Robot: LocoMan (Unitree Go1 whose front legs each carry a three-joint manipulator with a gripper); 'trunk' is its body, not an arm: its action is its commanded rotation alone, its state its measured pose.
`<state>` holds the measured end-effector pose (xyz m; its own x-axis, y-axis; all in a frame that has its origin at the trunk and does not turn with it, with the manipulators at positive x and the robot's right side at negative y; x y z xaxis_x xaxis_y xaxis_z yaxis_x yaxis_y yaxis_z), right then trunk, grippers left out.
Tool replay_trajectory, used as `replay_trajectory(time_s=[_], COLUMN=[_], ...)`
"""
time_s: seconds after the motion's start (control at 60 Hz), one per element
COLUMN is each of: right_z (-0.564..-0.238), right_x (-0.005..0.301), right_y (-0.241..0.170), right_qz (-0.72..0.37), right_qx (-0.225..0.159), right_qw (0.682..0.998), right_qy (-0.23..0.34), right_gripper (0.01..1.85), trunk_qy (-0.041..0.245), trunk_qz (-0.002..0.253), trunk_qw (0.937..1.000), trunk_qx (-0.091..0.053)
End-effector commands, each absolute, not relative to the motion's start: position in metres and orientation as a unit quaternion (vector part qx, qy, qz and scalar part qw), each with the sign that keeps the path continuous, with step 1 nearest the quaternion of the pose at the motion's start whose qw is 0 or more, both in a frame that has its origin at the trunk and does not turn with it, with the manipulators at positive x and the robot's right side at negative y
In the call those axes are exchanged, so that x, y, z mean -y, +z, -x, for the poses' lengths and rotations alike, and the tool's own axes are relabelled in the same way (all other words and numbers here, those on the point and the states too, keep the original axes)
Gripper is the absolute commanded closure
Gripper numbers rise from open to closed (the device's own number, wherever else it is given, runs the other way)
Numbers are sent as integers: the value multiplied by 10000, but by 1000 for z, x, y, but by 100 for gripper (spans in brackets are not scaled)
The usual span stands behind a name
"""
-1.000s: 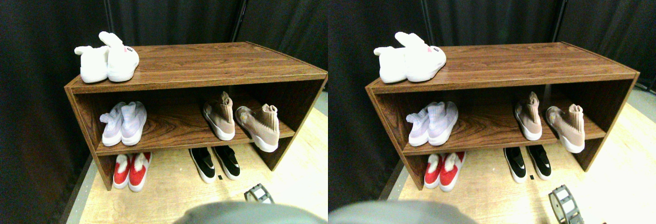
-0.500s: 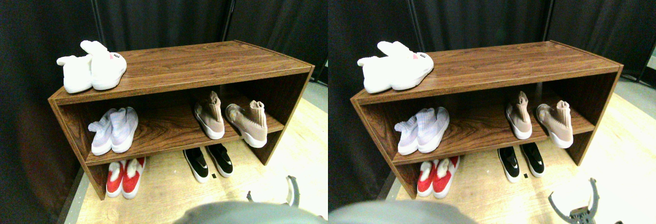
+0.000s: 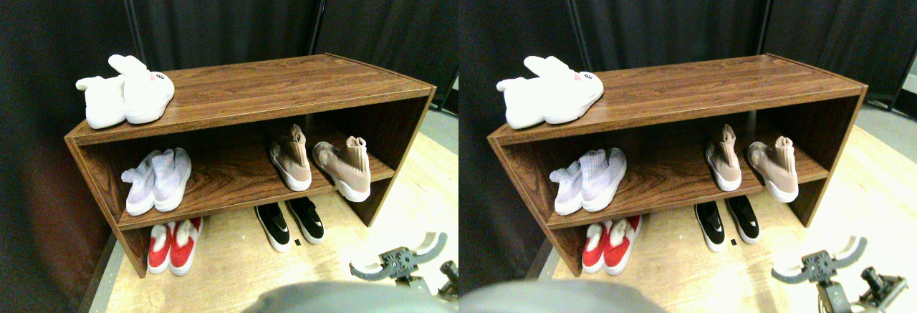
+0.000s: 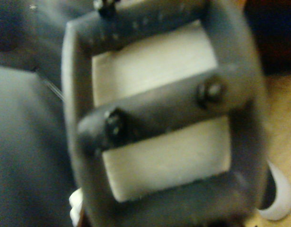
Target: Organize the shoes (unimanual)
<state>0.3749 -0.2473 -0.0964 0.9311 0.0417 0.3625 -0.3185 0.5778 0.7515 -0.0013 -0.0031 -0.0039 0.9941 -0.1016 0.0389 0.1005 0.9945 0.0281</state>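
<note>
The right gripper (image 3: 399,256) hangs low over the floor, jaws spread wide and seemingly empty, well apart from the tan sock sneakers (image 3: 319,161) on the shoe rack's (image 3: 251,94) middle shelf.

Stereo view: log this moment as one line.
gripper: open, empty, low over floor | tan shoes: middle shelf, right one askew | black slip-ons: floor, paired
</note>
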Motion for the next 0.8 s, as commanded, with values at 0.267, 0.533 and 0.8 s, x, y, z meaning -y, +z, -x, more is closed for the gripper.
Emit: replay_trajectory(time_s=[0.267, 0.533, 0.8], right_z=[-392, -405, -420], right_x=[244, 239, 243], right_y=[-89, -91, -92], right_qz=[-4813, -5072, -5061], right_qx=[936, 550, 524], right_qw=[8673, 8562, 8571], right_qy=[854, 819, 811], right_gripper=[19, 15, 23], trunk_qy=[-287, -197, -198], trunk_qz=[200, 296, 272], trunk_qw=[9994, 9994, 9994], trunk_qx=[77, 36, 37])
